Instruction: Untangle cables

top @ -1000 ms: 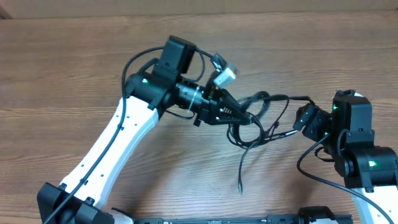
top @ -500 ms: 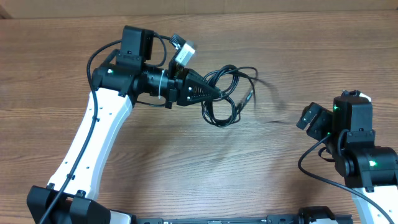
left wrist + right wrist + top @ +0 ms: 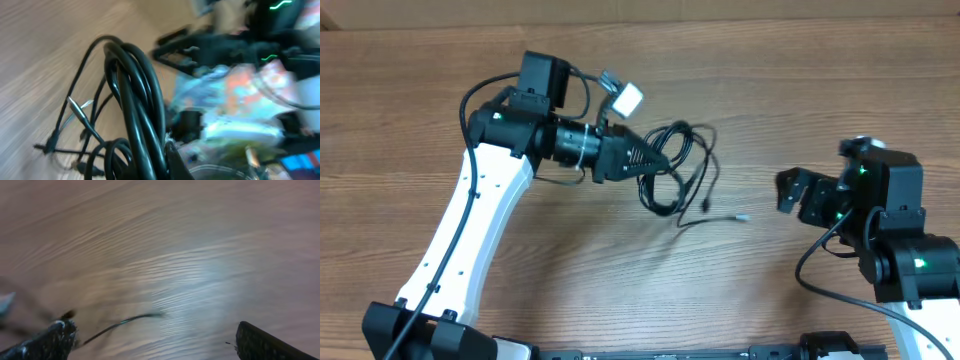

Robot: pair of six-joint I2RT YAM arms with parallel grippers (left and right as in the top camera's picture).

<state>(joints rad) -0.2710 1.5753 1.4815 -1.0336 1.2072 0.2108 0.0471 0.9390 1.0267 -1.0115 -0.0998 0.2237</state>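
— From where you stand, what fills the scene?

— A wooden table [image 3: 440, 100], brown grain all across. Two arms reach over it. The left arm [image 3: 470, 220], white with black joints, rises from the near edge and bends towards the middle. The right arm [image 3: 895, 250] sits low at the right side, mostly black.

— And the hands?

— The left gripper [image 3: 663, 158] points right, and its fingers are clenched on the cables [image 3: 685, 165]. The right gripper [image 3: 788, 192] faces left towards them and is spread wide with nothing between its fingers. Its own camera shows one fingertip at each bottom corner of the picture, and only bare wood and one thin blurred cord between them.

— So where do the cables sit?

— Near the middle of the table, right at the tip of the left gripper, well apart from the right one. It is a small bundle of black loops pinched at its left side. The loops hang in the air above the wood. The left wrist camera sees them close up [image 3: 140, 100], several thick black turns bunched together, though the picture is smeared.

— Anything loose?

— One loose strand [image 3: 710, 221] drops out of the bundle and reaches right in the air above the table. It ends in a small pale plug [image 3: 743, 217], which lies between the bundle and the right gripper.
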